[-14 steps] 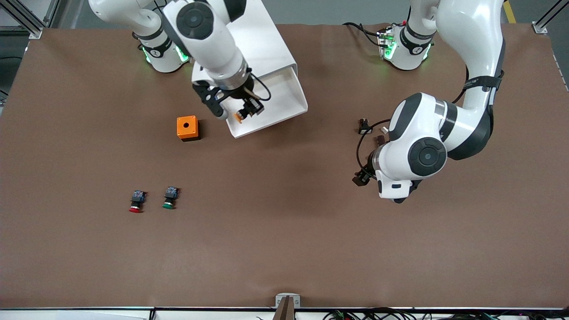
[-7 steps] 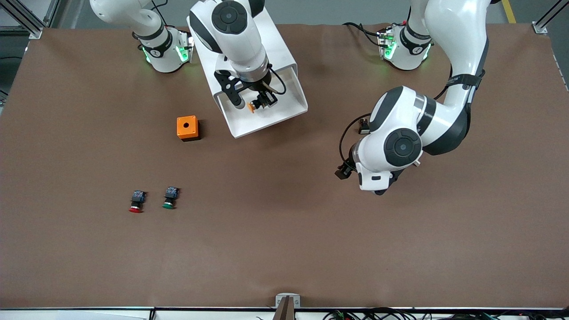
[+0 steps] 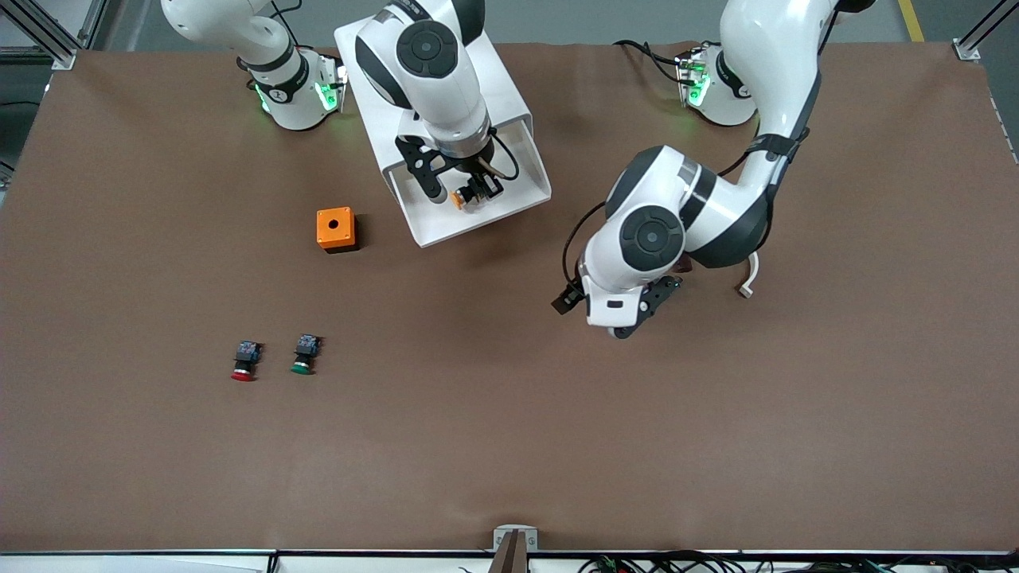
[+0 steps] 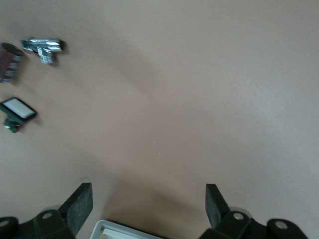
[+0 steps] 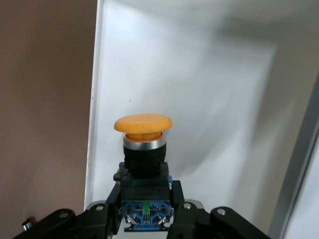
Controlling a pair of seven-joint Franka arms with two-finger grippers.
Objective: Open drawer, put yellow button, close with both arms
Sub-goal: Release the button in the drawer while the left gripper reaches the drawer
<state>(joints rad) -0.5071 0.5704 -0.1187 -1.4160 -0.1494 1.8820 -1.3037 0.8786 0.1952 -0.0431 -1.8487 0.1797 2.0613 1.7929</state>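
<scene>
- Both arms have shifted: right gripper (image 3: 460, 193) now hangs above the open white tray-like drawer (image 3: 521, 171), jaws clamped on the yellow-capped push-button (image 5: 143, 130), apparently for release.
- Left gripper (image 4: 148, 209), jaws wide and empty, waits over bare brown desk (image 3: 509, 414).

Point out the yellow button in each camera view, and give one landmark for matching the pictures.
Front view: the yellow button sits in the right gripper, over the open drawer.
Right wrist view: the button fills the centre, clamped by its bluish rear block, over the drawer's white floor.
Left wrist view: not in it; mostly brown table, a few small parts and the open left gripper.
Shared landmark: the white drawer.
</scene>
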